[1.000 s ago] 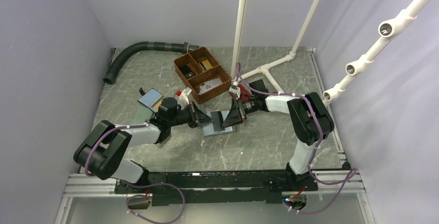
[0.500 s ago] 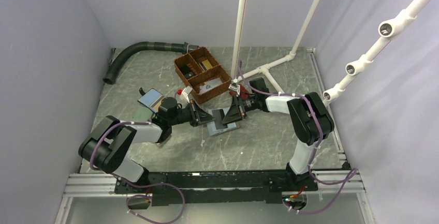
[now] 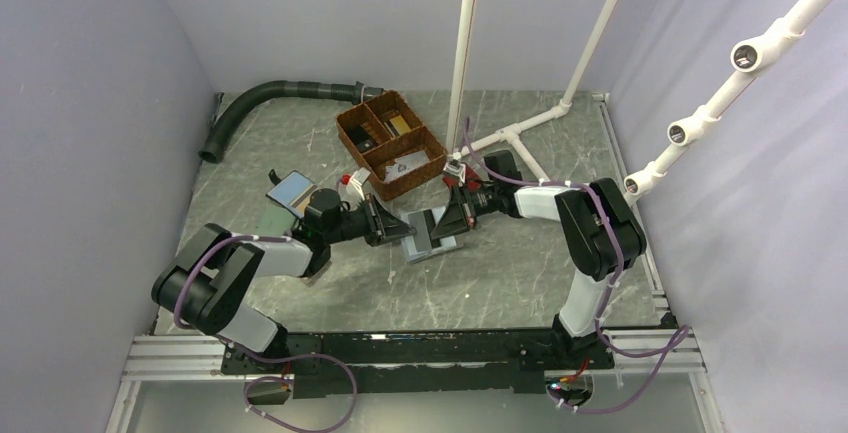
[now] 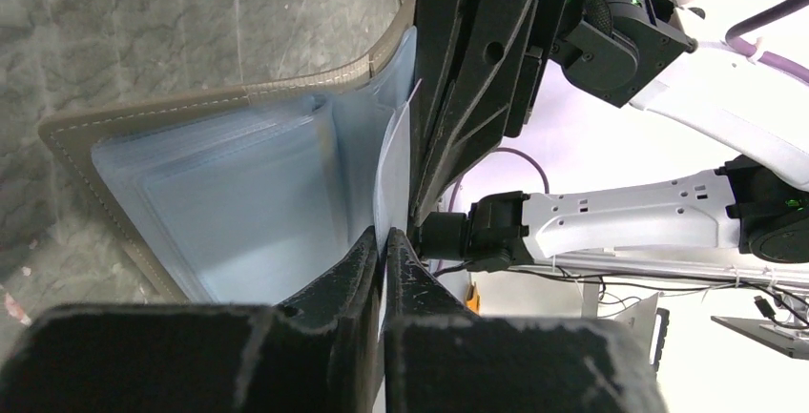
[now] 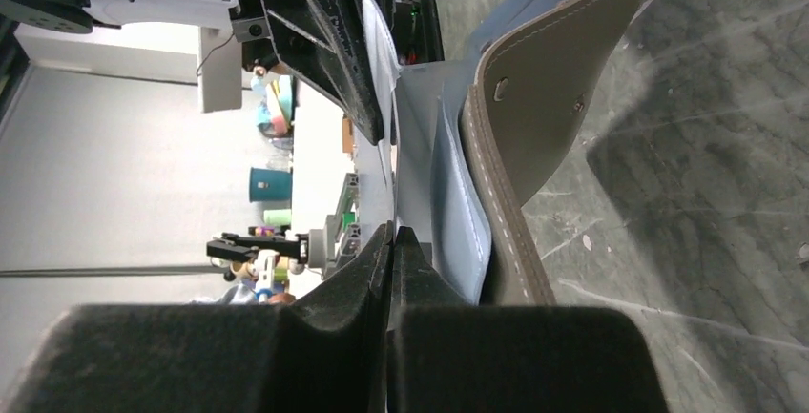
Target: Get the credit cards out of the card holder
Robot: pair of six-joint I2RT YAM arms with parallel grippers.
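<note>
As the card holder (image 3: 437,245) is held half-open above the surface (image 3: 500,273), left end effector (image 4: 384,241), right end effector (image 5: 392,237), tips facing, each clenched on a pale inner leaf (edge-on).

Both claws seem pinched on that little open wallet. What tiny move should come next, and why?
Probably the left gripper should open and let go, while the right gripper pins a blue leaf of the card holder. Both are pinched shut there.

Basket (image 3: 415,181) close behind card holder (image 3: 425,240) (nearside free).
</note>
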